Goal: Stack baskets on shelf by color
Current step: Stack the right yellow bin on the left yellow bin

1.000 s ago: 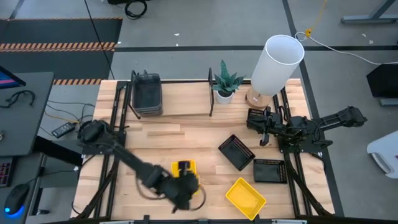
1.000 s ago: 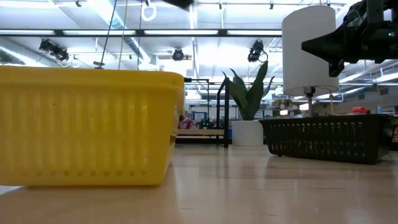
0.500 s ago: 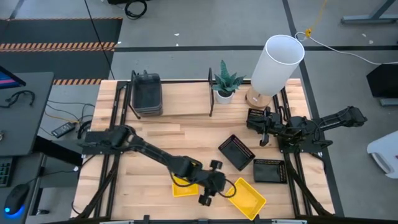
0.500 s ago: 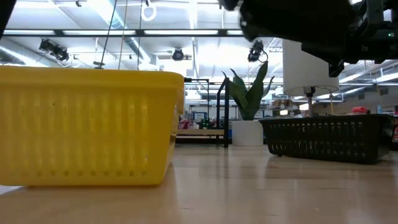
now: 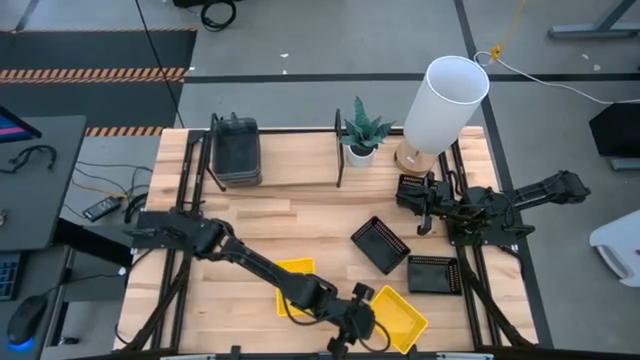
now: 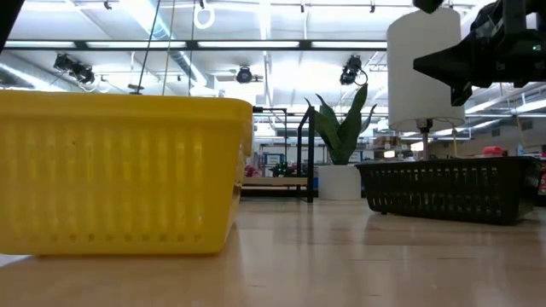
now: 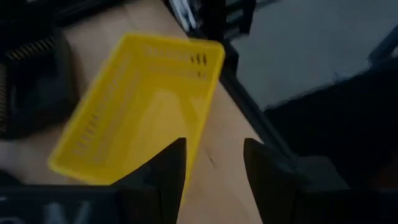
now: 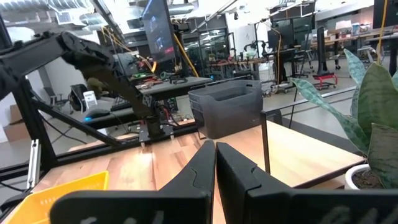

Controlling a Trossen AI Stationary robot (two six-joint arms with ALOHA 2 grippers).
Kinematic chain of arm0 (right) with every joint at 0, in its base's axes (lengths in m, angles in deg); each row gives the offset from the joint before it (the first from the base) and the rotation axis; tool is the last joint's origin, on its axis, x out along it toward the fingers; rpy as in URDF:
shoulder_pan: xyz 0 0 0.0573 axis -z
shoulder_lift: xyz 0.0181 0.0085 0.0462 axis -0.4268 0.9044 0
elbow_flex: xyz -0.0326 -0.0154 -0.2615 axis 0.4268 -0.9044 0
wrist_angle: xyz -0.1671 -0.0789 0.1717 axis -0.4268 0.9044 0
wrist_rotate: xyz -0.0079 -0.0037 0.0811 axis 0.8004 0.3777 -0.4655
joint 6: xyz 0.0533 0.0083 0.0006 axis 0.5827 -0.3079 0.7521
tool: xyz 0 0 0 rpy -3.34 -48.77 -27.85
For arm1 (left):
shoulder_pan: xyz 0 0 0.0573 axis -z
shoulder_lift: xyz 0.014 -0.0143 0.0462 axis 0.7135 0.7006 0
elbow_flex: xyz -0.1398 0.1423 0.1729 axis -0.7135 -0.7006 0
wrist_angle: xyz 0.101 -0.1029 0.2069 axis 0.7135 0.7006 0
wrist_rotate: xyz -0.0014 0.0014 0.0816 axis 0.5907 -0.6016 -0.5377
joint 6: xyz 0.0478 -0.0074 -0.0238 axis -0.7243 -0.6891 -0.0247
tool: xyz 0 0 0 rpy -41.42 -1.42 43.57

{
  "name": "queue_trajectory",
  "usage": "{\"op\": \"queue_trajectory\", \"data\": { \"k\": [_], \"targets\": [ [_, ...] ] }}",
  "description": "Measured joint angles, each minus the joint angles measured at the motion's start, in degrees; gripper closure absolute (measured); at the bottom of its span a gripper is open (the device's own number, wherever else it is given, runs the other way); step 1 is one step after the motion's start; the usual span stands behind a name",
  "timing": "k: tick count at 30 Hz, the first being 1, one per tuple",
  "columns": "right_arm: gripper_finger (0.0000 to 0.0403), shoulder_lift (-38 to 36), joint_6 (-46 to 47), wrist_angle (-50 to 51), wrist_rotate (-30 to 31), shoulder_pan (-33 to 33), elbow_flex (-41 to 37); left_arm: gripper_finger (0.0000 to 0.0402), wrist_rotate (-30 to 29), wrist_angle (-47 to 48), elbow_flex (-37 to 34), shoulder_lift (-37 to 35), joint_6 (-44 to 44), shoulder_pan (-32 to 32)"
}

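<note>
Two yellow baskets show on the table's near part: one [image 5: 295,285] partly under my left arm, one [image 5: 397,318] at the near edge, also filling the left wrist view [image 7: 143,99]. My left gripper [image 5: 362,316] [image 7: 214,162] hovers open just left of that near-edge basket, touching nothing. The dark grey baskets [image 5: 237,152] [image 8: 227,109] sit stacked on the shelf [image 5: 300,165] at its left end. Three black mesh baskets [image 5: 380,243] [image 5: 433,273] [image 5: 414,188] lie on the right. My right gripper [image 5: 424,210] [image 8: 214,168] waits, shut, beside the farthest mesh one.
A potted plant [image 5: 361,135] and a tall white lamp [image 5: 440,100] stand on the table to the right of the shelf. Black wire frames [image 5: 195,200] run along both table sides. The low view shows a yellow basket [image 6: 119,170] close up and a mesh basket [image 6: 452,188] behind.
My left gripper has swung along the near edge toward the table's right, from over the left yellow basket to beside the right yellow one. The baskets and my right arm have stayed where they were.
</note>
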Motion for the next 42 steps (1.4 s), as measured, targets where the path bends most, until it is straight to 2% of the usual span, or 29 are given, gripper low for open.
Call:
{"op": "queue_trajectory", "data": {
  "k": [10,20,29,35,42],
  "targets": [
    [0.0384,0.04,0.0,0.05,0.0,0.0,0.02,0.0232,-0.92,-10.09,1.31,4.1,-3.16,0.41],
    [0.0384,0.15,0.0,-0.02,0.02,0.0,0.02,0.0232,0.16,-8.91,1.24,6.8,-6.34,0.36],
    [0.0384,0.31,0.0,0.04,0.22,0.01,0.02,0.0238,-3.27,-9.01,1.22,8.22,-11.66,-0.07],
    [0.0384,0.31,0.0,0.02,0.2,0.0,0.01,0.0283,-2.55,-8.36,1.22,8.38,-12.17,-0.09],
    [0.0384,0.31,0.0,0.04,0.22,0.0,0.0,0.0381,0.68,-7.51,1.22,8.38,-12.21,-0.38]
  ]
}}
